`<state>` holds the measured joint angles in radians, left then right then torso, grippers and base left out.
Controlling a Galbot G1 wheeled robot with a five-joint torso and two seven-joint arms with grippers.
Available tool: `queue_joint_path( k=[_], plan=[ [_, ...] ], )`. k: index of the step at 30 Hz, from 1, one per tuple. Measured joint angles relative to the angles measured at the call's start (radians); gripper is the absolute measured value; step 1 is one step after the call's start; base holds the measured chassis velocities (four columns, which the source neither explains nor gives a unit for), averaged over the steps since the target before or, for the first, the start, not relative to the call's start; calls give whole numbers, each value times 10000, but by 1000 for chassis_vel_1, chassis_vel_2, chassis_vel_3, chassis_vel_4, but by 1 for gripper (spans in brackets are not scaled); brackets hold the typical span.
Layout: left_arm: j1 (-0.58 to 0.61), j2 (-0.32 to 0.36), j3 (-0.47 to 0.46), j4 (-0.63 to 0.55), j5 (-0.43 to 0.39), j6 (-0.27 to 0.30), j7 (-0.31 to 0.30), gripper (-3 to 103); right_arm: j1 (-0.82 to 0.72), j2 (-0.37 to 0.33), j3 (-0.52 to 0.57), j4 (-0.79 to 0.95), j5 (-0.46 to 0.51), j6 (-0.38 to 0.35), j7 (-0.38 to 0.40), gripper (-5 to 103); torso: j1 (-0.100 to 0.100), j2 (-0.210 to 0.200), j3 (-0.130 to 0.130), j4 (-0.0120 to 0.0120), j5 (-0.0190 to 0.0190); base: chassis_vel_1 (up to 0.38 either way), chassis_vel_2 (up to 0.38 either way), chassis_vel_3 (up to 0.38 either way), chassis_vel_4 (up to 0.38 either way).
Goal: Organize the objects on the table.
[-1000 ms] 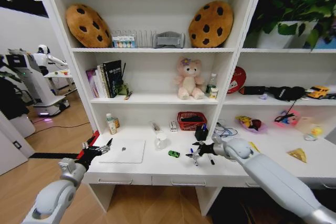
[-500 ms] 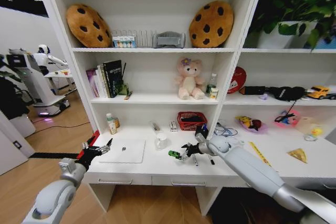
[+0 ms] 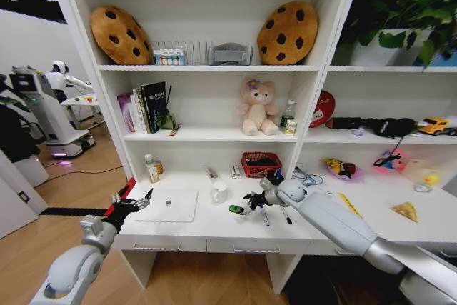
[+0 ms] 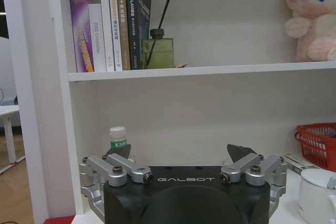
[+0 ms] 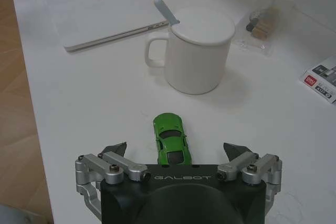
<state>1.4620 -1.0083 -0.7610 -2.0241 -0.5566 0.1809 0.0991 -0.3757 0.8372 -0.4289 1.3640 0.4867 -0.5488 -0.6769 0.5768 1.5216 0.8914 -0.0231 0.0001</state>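
At the desk front, right gripper wide open, empty, straddling green toy car on table before white mug: pre-grasp step, next needs descent and closing; left gripper open, idle by laptop.

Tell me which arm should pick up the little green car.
The right. Its open gripper hangs just over the green car beside the mug, fingers either side of it. The left gripper waits open at the table's far end, past the laptop.
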Motion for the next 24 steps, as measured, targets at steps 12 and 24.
queue_joint_path(
  k=[12, 24],
  plan=[
    [-1, 0, 0, 0, 0, 0, 0, 100, -192, 264, 4, -139, 2, 99, 395, 97, 0, 0, 0, 2, -1, 0, 0, 0, 0],
    [0, 0, 0, 0, 0, 0, 0, 100, -308, 249, 76, -17, 95, 67, 545, 83, -1, 0, 0, 1, -1, 0, 0, 0, 0]
  ],
)
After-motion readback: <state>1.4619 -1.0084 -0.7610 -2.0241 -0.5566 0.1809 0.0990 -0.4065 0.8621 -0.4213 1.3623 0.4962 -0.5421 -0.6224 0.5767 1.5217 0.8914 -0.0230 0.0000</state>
